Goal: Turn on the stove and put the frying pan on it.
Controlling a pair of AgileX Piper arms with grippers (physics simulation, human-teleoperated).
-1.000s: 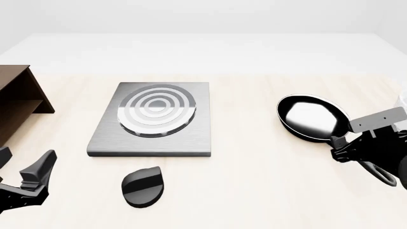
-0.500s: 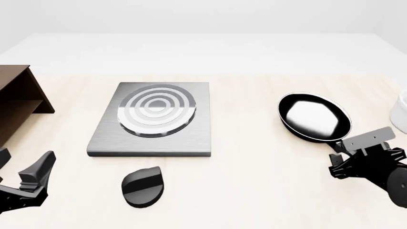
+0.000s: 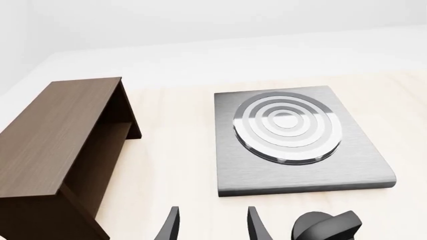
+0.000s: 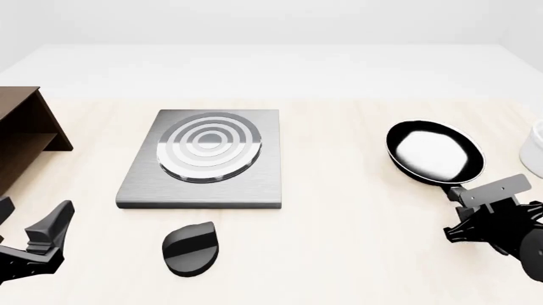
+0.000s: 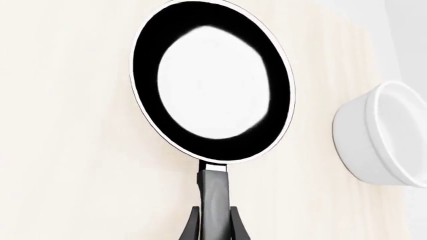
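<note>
The stove (image 4: 144, 184) is a grey slab with a ringed burner (image 4: 210, 146) left of the table's middle; it also shows in the left wrist view (image 3: 360, 167). Its black oval knob (image 4: 191, 239) lies on the table in front of the slab, and my left gripper (image 3: 213, 230) stands open beside that knob (image 3: 327, 227). In the front view the left gripper (image 4: 30, 219) sits near the front left edge. At the right, the glossy black frying pan (image 4: 434, 152) has its handle (image 5: 215, 195) clamped by my right gripper (image 5: 214, 227), which appears in the front view (image 4: 465, 204) in front of the pan.
A dark brown wooden shelf (image 4: 21, 136) stands at the left edge, close to the left arm (image 3: 60, 150). A white bowl (image 4: 535, 149) sits at the far right, just beside the pan (image 5: 383, 135).
The pan has shifted to the right with the right gripper, which has drawn back toward the near edge. The left arm, stove and knob have not moved.
</note>
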